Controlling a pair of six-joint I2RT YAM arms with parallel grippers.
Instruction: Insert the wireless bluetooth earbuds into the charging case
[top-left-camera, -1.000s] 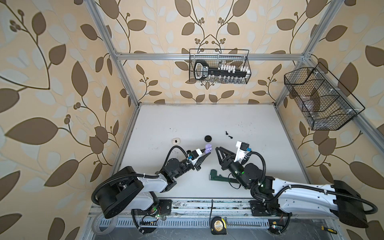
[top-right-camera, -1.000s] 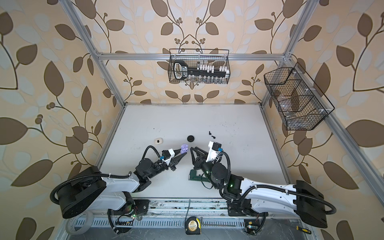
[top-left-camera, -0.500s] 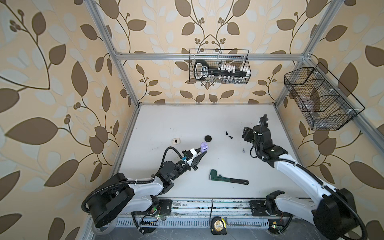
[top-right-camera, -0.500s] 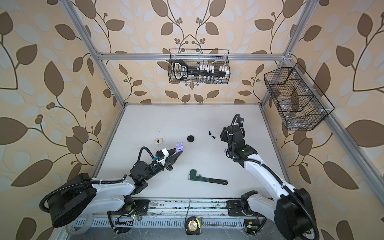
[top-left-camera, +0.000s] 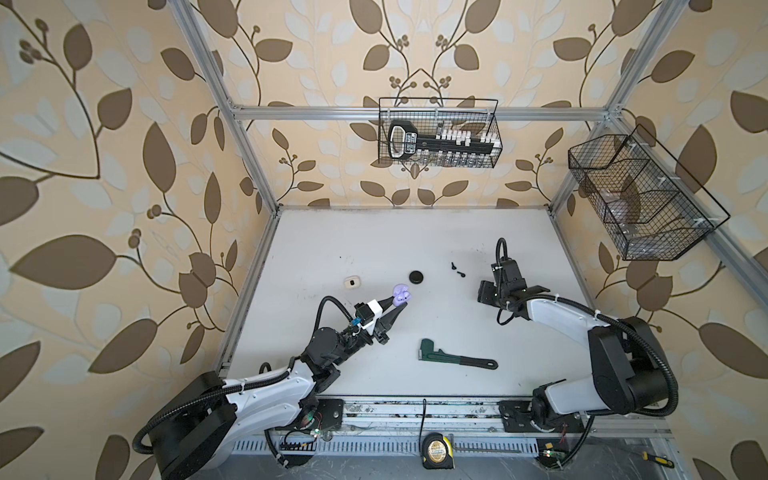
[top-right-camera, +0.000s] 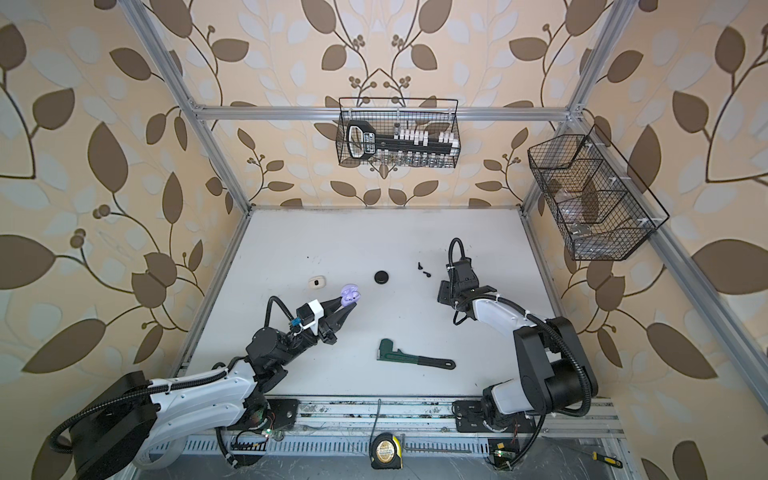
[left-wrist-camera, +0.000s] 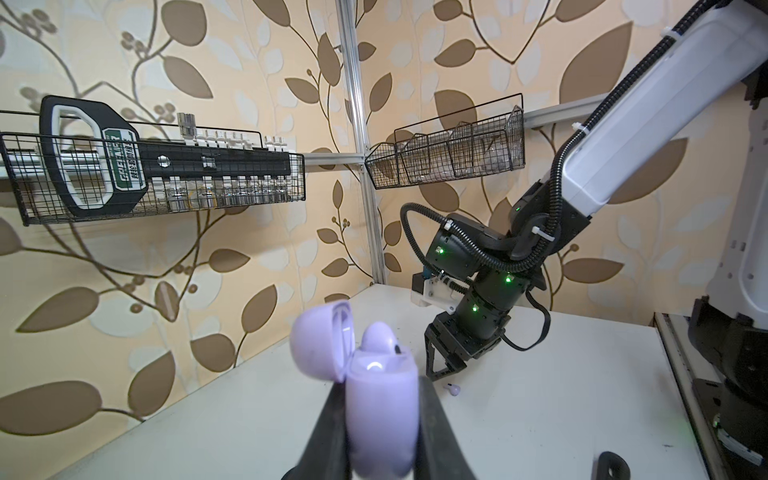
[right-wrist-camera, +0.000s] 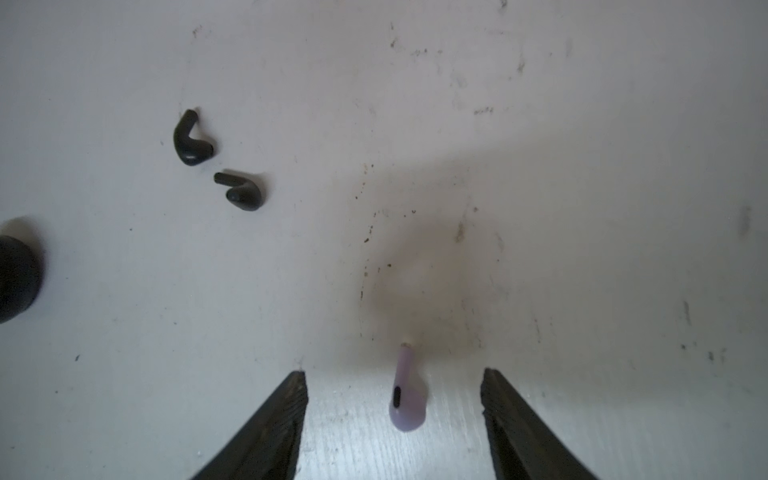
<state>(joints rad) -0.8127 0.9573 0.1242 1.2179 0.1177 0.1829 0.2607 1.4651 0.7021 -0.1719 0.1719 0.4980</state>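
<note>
Your right gripper (right-wrist-camera: 394, 373), jaws apart, straddles the tiny pale lavender stemmed earbud (right-wrist-camera: 406, 401) lying on the white tabletop (right-wrist-camera: 540, 166), its stem along the gap; your left gripper (top-left-camera: 395, 308) clamps the open lavender charging case (left-wrist-camera: 380, 399).

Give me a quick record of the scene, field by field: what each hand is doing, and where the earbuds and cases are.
Left hand: shut on the lavender case, lid open, one lavender bud seated inside
Right hand: open, astride the loose lavender earbud on the table, not gripping it
Black earbuds: two, loose on the table, close together
Black case: closed, on the table
White case: on the table, left of the black case
Wrench: green, nearer the arm bases
</note>
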